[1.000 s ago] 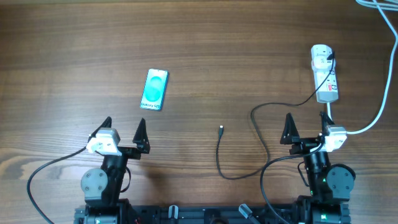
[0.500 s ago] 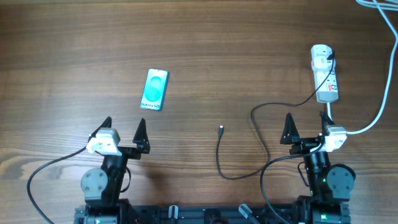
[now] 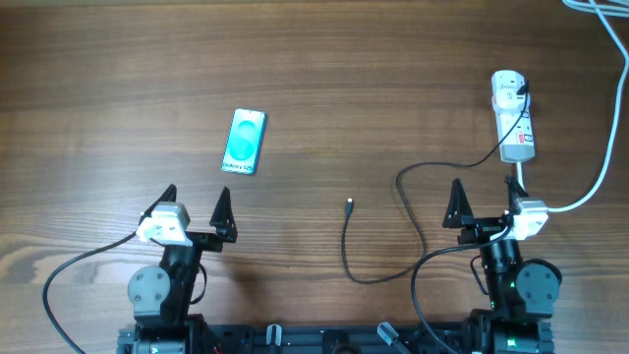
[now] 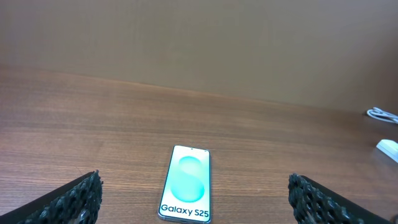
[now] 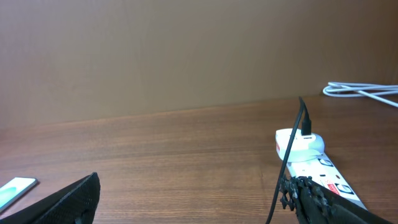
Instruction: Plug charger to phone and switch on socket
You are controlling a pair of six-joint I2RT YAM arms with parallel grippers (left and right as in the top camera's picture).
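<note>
The phone (image 3: 245, 142) lies flat on the wooden table, teal screen up, just ahead of my left gripper (image 3: 196, 197), which is open and empty. In the left wrist view the phone (image 4: 186, 191) sits centred between the two black fingers (image 4: 74, 199). The charger (image 3: 346, 246) is a thin black cable that loops from the socket (image 3: 513, 120) across the table. Its free plug tip (image 3: 350, 205) rests on the wood between the arms. My right gripper (image 3: 484, 195) is open and empty, just short of the socket (image 5: 314, 163). The charger (image 5: 291, 155) crosses in front of its right finger (image 5: 320, 200).
A thicker white cable (image 3: 601, 169) runs from the far right corner down to the right arm, and shows as a coil (image 5: 367, 92) in the right wrist view. A sliver of the phone (image 5: 15, 186) appears at that view's lower left.
</note>
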